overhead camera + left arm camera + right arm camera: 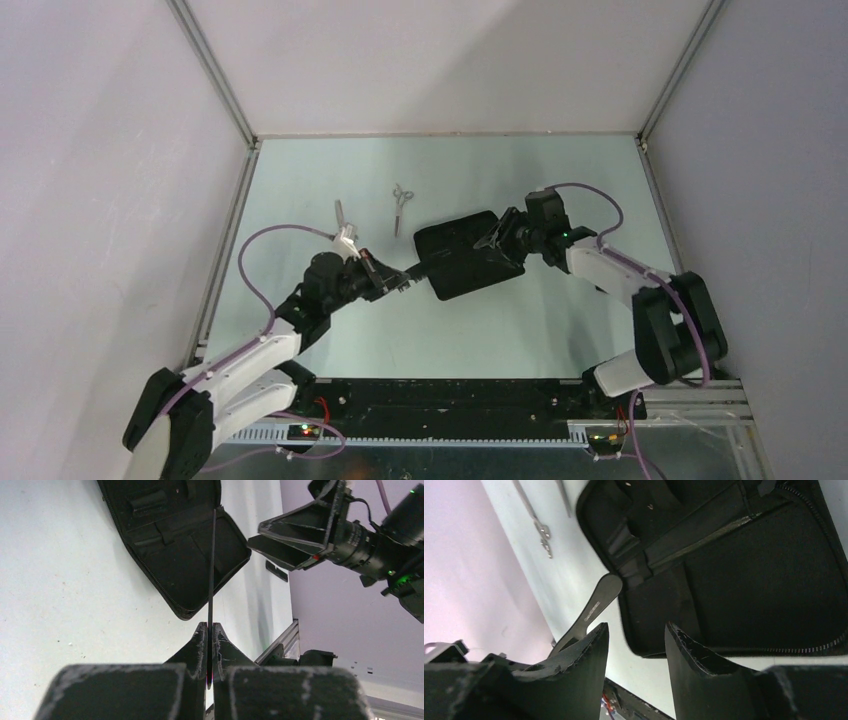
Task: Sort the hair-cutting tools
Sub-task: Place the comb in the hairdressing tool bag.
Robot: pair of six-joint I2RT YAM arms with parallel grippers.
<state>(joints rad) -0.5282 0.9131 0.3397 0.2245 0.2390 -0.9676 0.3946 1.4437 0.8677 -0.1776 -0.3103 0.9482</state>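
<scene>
Lying farthest left on the pale table [560, 330], the first slim silver metal scissors [340, 213] sits beyond my left wrist. My left gripper [210, 628] is clamped on the narrow black comb-like tool [213, 570], whose tip reaches the left edge of the open black zippered fabric pouch [165, 545]. The second silver scissors [401, 205] lies farther back, clear of the pouch. My right gripper [636, 630] hovers at the pouch's right edge, jaws partly apart, gripping nothing.

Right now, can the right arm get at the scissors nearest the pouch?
Probably yes. The right gripper hangs open and empty over the pouch; those scissors lie on the table just past its far-left corner. The left gripper, holding the comb, is off that line.
</scene>
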